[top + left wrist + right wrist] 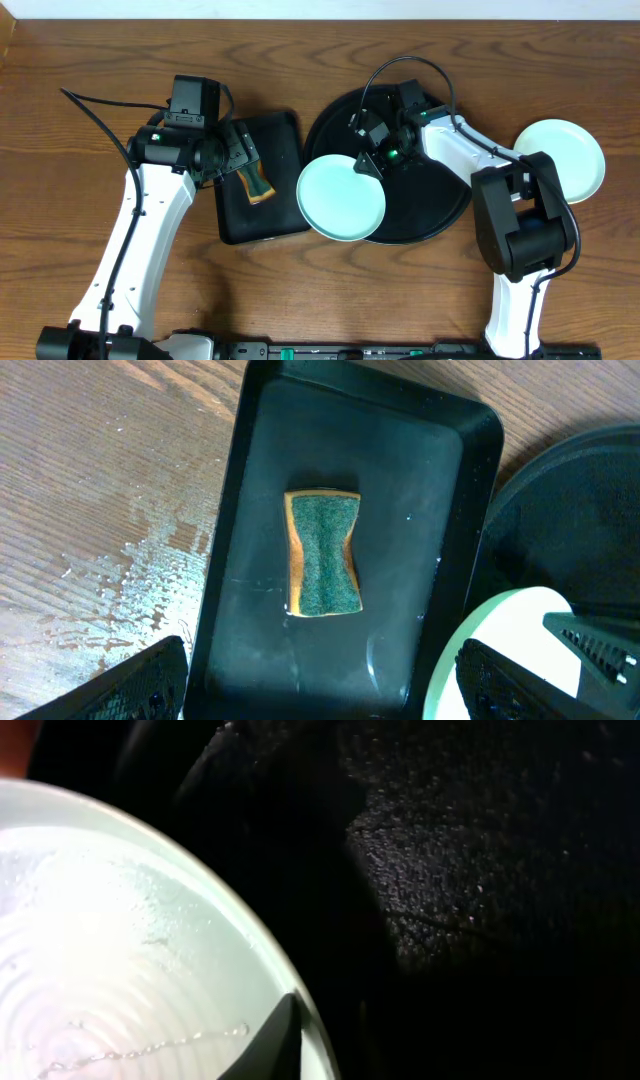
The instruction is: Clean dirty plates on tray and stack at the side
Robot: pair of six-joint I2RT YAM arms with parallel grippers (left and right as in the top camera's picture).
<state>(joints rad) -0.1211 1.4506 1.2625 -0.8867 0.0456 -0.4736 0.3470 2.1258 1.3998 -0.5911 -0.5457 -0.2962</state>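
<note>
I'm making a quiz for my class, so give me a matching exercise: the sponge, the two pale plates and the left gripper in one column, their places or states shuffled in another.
1. sponge
2. left plate
3. right plate
4. left gripper

A. on the table, right of the round tray
B. open, above the rectangular tray
C. lying in the rectangular tray
D. overhanging the round tray's left edge

Pairs: 1-C, 2-D, 3-A, 4-B
</note>
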